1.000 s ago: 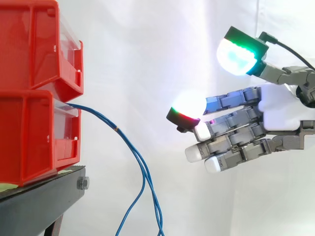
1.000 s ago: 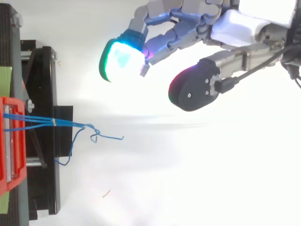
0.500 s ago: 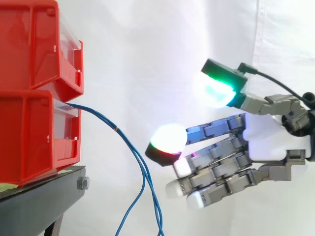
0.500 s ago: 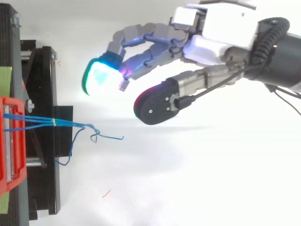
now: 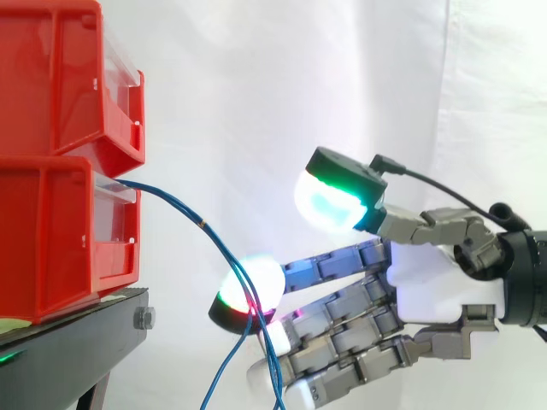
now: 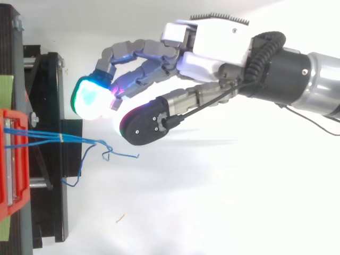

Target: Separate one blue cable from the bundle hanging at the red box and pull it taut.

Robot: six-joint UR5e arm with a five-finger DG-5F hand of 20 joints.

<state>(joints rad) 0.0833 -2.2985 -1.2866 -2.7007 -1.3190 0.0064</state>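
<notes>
While the white curtain (image 5: 256, 85) backs the scene, the black stand (image 5: 77, 342) carries two stacked red bins: upper bin (image 5: 60, 77), lower bin (image 5: 60, 231). The hand (image 5: 436, 282) reaches in from the right with fingers stretched nearly straight toward the bins and the thumb spread wide above them, so it is open and holds nothing. The blue cable bundle (image 5: 226, 256) comes out of the lower bin's front, arcs down past the stand edge and hangs slack, running off the bottom of the side view. A small tan band (image 5: 202, 225) ties the strands just beyond the bin. In the side view a glowing fingertip (image 5: 248, 295) overlaps the cables, but the top view puts the fingers (image 6: 90, 98) off to one side of the cable line (image 6: 48, 139), near it and not touching. The loose ends (image 6: 125, 155) curl below the thumb pad. Step looks like approach, pre-grasp; no strand is singled out and nothing is taut. Next move likely needs a sideways shift onto the cable line, then thumb and one fingertip closing on a single strand below the band, where the strands spread, before pulling away from the bin.
</notes>
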